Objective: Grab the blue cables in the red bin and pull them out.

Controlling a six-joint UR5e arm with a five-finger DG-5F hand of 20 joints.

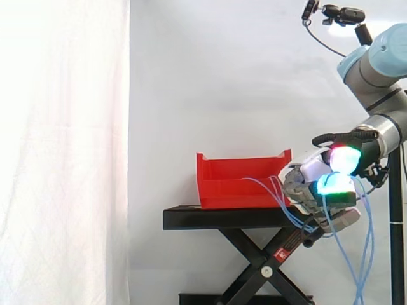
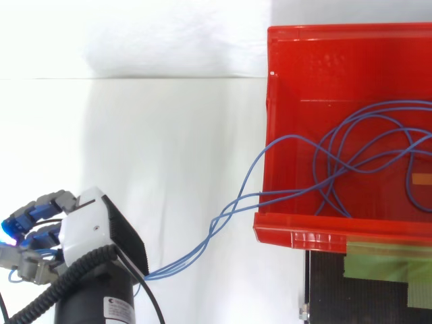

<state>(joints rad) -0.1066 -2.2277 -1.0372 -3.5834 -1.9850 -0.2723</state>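
The red bin (image 1: pixel 238 184) (image 2: pixel 324 67) stands on a black stand (image 1: pixel 222 218). Thin blue cables (image 2: pixel 364 145) lie looped on the bin's floor. Strands climb over the bin's near wall and run slack through the air (image 1: pixel 267 184) to my hand (image 1: pixel 305 181) (image 2: pixel 88 226). The hand is off the stand's right end in the side view, well clear of the bin, with its fingers curled round the cables. More cable hangs below the hand in long loops (image 1: pixel 365 254). The fingertips (image 1: pixel 343 159) glow green, red and white.
The stand is a black scissor lift (image 1: pixel 261 267) before a white curtain. A dark pole (image 1: pixel 397 222) rises at the far right, and a small camera on a mount (image 1: pixel 337 14) sits above the arm. Between bin and hand is open space, crossed only by the cables.
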